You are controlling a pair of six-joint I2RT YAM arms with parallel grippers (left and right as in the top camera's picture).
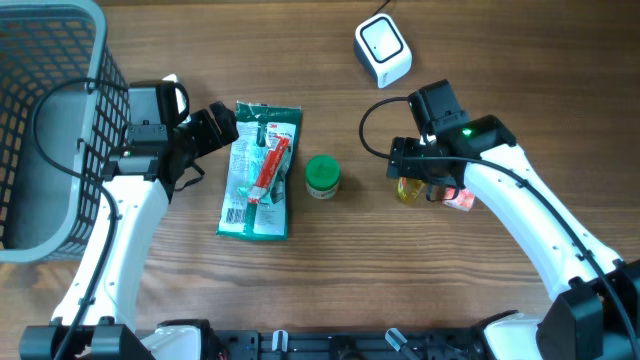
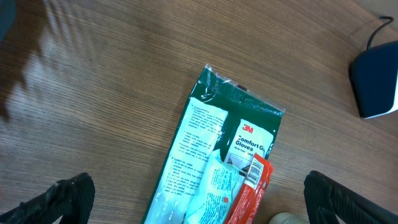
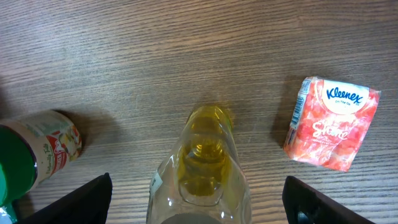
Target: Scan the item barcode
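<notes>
Left gripper: I see the left gripper (image 1: pixel 222 125) hanging with its jaws spread wide and nothing between them, just beside the top left corner of the glove packet (image 2: pixel 211 155).
Right gripper: my right gripper (image 1: pixel 415 178) hangs over the bottle (image 3: pixel 202 168). Its fingers (image 3: pixel 87 199) stand wide on either side, released, with a gap to the bottle on both sides.
Bottle: clear with yellow liquid, on the table (image 1: pixel 330 280) right of centre. From the wrist camera I look down its length, so I cannot tell whether it stands or lies.
Scanner: the white scanner (image 1: pixel 383 50) sits at the far edge of the table, well apart from the bottle, with its cable running off the top of the overhead view.
Glove packet: green and white, lying flat left of centre, long side running away from me.
Red packet: a narrow red packet (image 2: pixel 252 186) lies on top of the glove packet, tilted along it.
Jar: a small jar (image 1: pixel 322 176) with a green lid sits between the glove packet and the bottle, touching neither.
Tissue pack: a pink tissue pack (image 3: pixel 333 124) lies near the bottle, on the side away from the jar.
Basket: a grey mesh basket (image 1: pixel 110 70) sits at the far left, behind my left arm.
Barcode: I cannot make one out on the bottle from any camera.
</notes>
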